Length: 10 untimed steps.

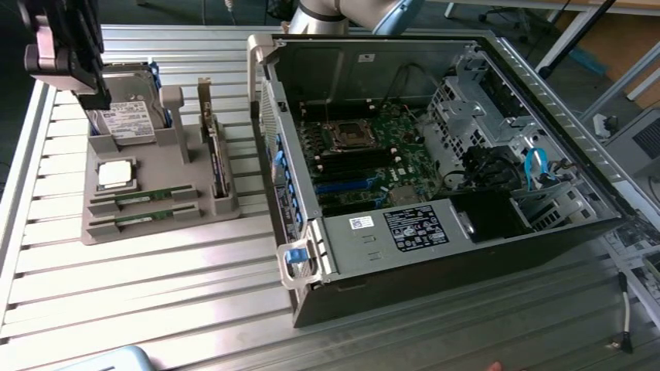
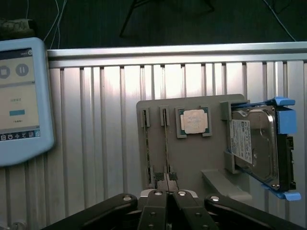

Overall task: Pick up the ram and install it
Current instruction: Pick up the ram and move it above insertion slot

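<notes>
Two long, thin green ram sticks stand on edge in a grey plastic tray, at the end opposite its one silver hard drive. They are probably light, stiff and fragile, best pinched across the flat faces mid-length. One square silver processor and one dark expansion card share the tray. The black gripper hangs above, fingers pressed together, empty.

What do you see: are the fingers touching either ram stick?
Apart. In the exterior view the fingers hang by the hard drive, clear of both ram sticks.

The table is glossy ribbed metal, the tray matt plastic.
</notes>
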Tool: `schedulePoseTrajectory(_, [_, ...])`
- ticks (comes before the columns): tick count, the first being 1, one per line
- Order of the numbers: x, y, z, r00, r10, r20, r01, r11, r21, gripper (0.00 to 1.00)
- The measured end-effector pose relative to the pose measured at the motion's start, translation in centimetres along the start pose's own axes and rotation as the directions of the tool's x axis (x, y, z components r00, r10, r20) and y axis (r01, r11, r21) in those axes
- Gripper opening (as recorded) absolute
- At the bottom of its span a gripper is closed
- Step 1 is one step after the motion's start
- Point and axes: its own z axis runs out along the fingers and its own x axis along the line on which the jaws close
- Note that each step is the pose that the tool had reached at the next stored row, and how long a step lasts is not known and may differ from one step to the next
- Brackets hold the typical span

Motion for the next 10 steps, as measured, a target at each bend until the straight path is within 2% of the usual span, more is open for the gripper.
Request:
schedulePoseTrajectory(3, [0.02, 0.01, 0.00, 0.9997, -0.001, 0.0226, 0.000, 0.9999, 0.0146, 0.10])
schedulePoseTrajectory(4, [0.03, 0.02, 0.00, 0.9996, -0.001, 0.0282, 0.000, 0.9998, 0.0181, 0.10])
schedulePoseTrajectory(7, [0.04, 0.01, -0.01, 0.9994, -0.001, 0.0347, 0.001, 0.9998, 0.0202, 0.10])
schedulePoseTrajectory(10, [0.05, 0.02, 0.00, 0.9994, -0.001, 0.0352, 0.001, 0.9998, 0.0204, 0.10])
